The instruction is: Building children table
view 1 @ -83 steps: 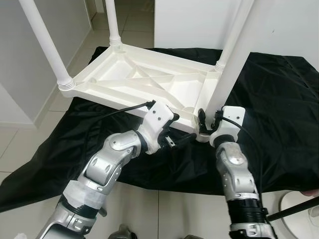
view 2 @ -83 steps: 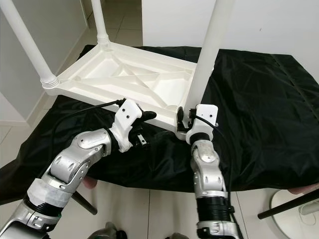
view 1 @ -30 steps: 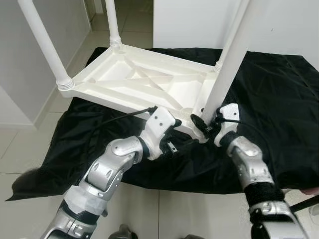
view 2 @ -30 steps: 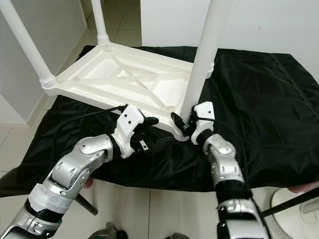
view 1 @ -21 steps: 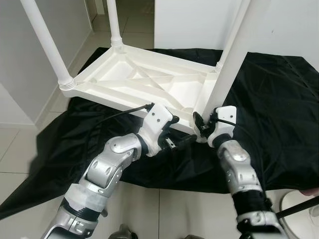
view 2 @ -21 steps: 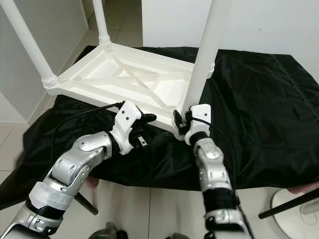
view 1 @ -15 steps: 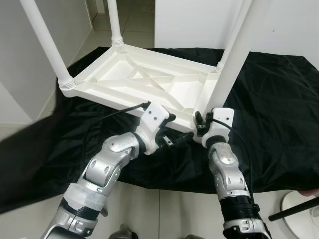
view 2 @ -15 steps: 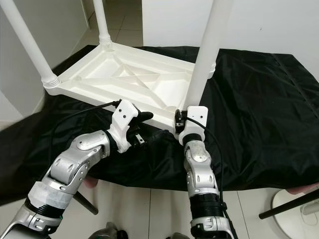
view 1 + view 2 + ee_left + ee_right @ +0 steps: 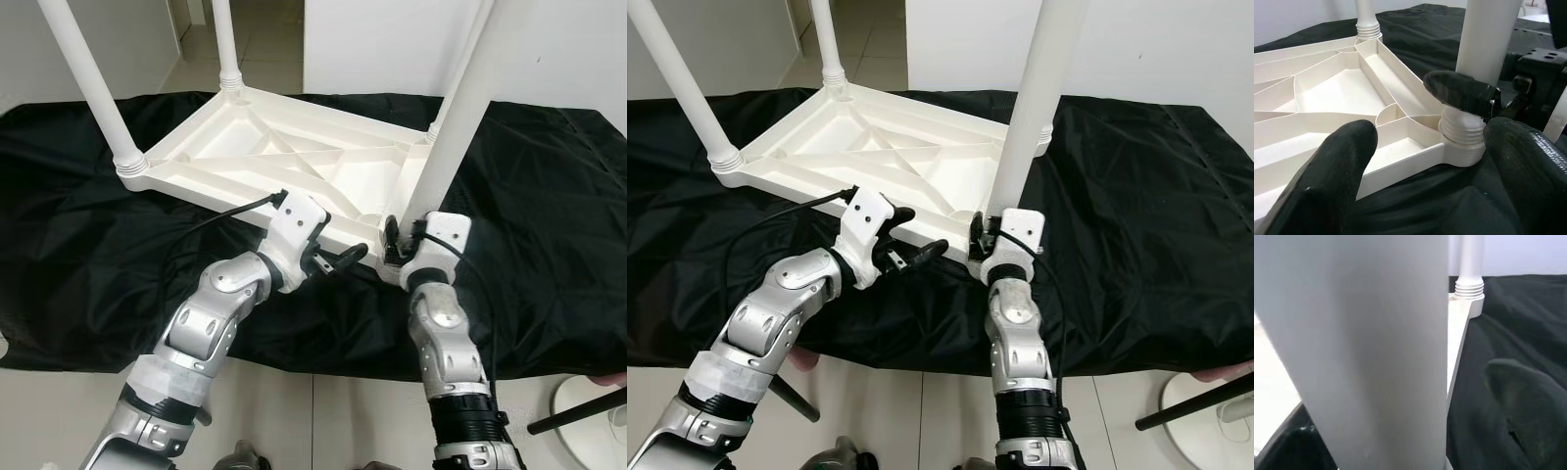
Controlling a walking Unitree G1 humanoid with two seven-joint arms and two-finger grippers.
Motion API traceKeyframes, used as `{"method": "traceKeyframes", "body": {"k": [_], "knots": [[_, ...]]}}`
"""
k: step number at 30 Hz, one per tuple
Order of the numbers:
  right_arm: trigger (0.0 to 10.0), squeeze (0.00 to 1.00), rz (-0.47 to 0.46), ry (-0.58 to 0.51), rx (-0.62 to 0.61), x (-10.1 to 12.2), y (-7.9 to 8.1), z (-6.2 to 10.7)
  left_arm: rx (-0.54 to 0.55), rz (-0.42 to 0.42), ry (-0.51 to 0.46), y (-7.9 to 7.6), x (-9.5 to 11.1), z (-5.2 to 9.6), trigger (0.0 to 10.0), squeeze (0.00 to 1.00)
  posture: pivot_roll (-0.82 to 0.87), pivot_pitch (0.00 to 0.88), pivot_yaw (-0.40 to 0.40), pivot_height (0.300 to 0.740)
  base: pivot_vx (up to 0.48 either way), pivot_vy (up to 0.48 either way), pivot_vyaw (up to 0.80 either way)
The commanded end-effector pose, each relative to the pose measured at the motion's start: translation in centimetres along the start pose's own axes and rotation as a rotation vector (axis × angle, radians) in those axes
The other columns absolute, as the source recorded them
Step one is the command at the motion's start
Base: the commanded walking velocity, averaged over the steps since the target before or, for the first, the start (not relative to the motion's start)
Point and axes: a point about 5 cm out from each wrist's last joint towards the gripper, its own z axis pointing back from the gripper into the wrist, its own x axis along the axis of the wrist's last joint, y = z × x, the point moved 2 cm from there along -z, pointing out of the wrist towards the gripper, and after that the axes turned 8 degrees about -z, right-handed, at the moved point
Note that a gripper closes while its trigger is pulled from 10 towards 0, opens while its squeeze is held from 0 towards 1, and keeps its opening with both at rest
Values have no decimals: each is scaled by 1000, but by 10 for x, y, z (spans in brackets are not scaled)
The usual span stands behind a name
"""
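A white plastic children's table [image 9: 294, 157] lies upside down on a black cloth [image 9: 549, 215], with its legs pointing up. My right gripper [image 9: 397, 245] is open around the near right leg [image 9: 446, 147], just above its threaded base [image 9: 1463, 132]. One of its fingers [image 9: 1459, 90] presses against that leg in the left wrist view. My left gripper [image 9: 343, 250] stands open beside the table's near edge, left of that corner, with its fingers [image 9: 1337, 166] spread and nothing between them. Up close, the leg [image 9: 1366, 347] covers most of the right wrist view.
The other legs [image 9: 93, 88] rise at the table's left and far corners. Behind the cloth stands a white wall [image 9: 392, 39]. Tiled floor [image 9: 323, 421] lies in front, with a black rod [image 9: 578, 411] and a white round object [image 9: 588, 431] at the lower right.
The black cloth has spread out to the left over the floor. My left gripper has shifted slightly beside the table's edge. My right forearm has swung back from its tilt towards upright, still on the leg.
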Motion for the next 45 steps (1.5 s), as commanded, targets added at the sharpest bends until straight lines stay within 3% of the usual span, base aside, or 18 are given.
{"method": "traceKeyframes", "body": {"k": [1, 4, 7, 8, 12, 13, 15, 16, 24, 25, 27, 28, 29, 30, 31, 40, 41, 45], "knots": [[10000, 1000, -16, -8, 5, 2, -5, 1, -12, 9, 0, -1, -2, 2, 10000, 0, -15, 0, 15, 740, 0, 0, 0], [10000, 1000, -16, 11, 109, 3, -14, -3, -24, 12, -6, -4, -2, 3, 10000, 0, -13, 0, 16, 740, 0, 0, 0], [10000, 922, 26, 36, 224, 4, -22, -6, -37, 5, -12, -7, -2, 4, 10000, 0, -14, 0, 17, 740, 0, 0, 0], [10000, 0, 35, 60, 281, 3, -25, -8, -42, 9, -5, -8, -2, 3, 10000, 0, -14, 0, 18, 740, 0, 0, 0], [10000, 0, 35, 60, 281, 3, -25, -8, -42, 9, -5, -8, -2, 3, 10000, 0, -14, 0, 18, 740, 0, 0, 0], [10000, 0, 75, 93, 417, 2, -27, -10, -57, 17, 0, -13, -2, 1, 10000, 0, -14, 0, 24, 740, 0, 0, 0], [10000, 0, 75, 93, 417, 2, -27, -10, -57, 17, 0, -13, -2, 1, 10000, 0, -14, 0, 24, 740, 0, 0, 0], [10000, 0, 110, 136, 554, -1, -24, -11, -74, 13, -5, -18, -1, -2, 10000, 0, -18, 0, 40, 740, 0, 0, 0], [10000, 0, 223, 215, 697, -11, -14, -22, -92, 5, -12, -21, 1, -4, 10000, 0, -21, 0, 45, 740, 0, 0, 0], [6588, 0, 240, 222, 714, -12, -12, -24, -94, 5, -13, -21, 1, -5, 10000, 0, -21, 0, 50, 740, 0, 0, 0], [6588, 0, 240, 222, 714, -12, -12, -24, -94, 5, -13, -21, 1, -5, 10000, 0, -21, 0, 50, 740, 0, 0, 0], [4863, 0, 243, 229, 730, -12, -12, -25, -94, 4, -14, -21, 1, -5, 10000, 0, -21, 0, 50, 740, 0, 0, 0], [4863, 0, 243, 229, 730, -12, -12, -25, -94, 4, -14, -21, 1, -5, 10000, 0, -21, 0, 50, 740, 0, 0, 0], [1725, 0, 247, 240, 741, -13, -13, -27, -95, 3, -14, -20, 2, -5, 10000, 0, -21, 0, 50, 740, 0, 0, 0], [0, 0, 254, 257, 749, -15, -15, -28, -94, 2, -15, -20, 2, -5, 10000, 0, -19, 0, 47, 740, 0, 0, 0], [0, 0, 233, 298, 738, -26, -30, -22, -83, 1, -19, -20, 3, -5, 10000, 0, -17, 0, 34, 740, 0, 0, 0], [10000, 0, 221, 295, 721, -26, -30, -21, -81, 2, -19, -20, 2, -5, 10000, 0, -17, 0, 32, 740, 0, 0, 0], [10000, 0, 205, 289, 709, -27, -30, -21, -79, 2, -18, -19, 2, -5, 10000, 0, -18, 0, 30, 740, 0, 0, 0]]}}
